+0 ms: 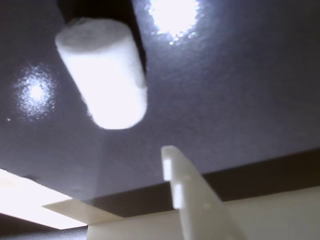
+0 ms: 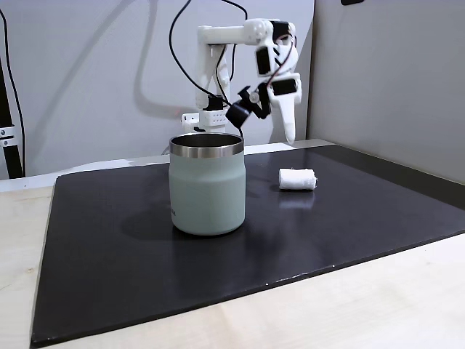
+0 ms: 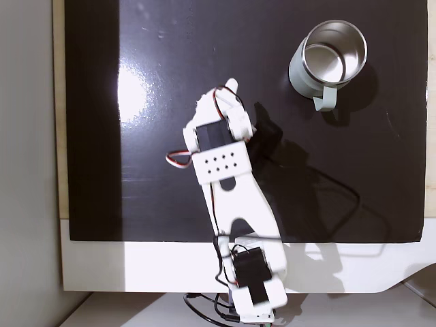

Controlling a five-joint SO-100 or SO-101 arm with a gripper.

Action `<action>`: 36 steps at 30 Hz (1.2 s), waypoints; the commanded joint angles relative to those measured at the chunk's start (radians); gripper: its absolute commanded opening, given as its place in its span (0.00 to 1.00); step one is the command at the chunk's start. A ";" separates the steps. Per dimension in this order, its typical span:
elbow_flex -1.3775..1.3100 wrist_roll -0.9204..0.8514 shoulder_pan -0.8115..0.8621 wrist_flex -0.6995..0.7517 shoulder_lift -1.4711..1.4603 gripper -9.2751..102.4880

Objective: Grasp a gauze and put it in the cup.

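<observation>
Gauze (image 2: pixel 298 179) on mat beside cup (image 2: pixel 207 185); cup interior bare.

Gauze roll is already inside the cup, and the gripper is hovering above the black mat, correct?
Not quite. The gauze lies on the black mat, apart from the cup, as a fixed view shows. The gripper does hover above the mat.

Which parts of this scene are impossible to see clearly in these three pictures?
- Small white gauze roll: blurred in the wrist view; its top end shows against dark shadow.
- White plastic gripper: in the fixed view from above, the arm's body covers the jaws, so open or shut is unclear.
- Pale mint-green cup with steel rim: its inside is hidden by its wall in the fixed side view.
</observation>
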 commanded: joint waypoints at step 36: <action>-0.181 -0.060 -0.034 -0.067 -0.356 0.12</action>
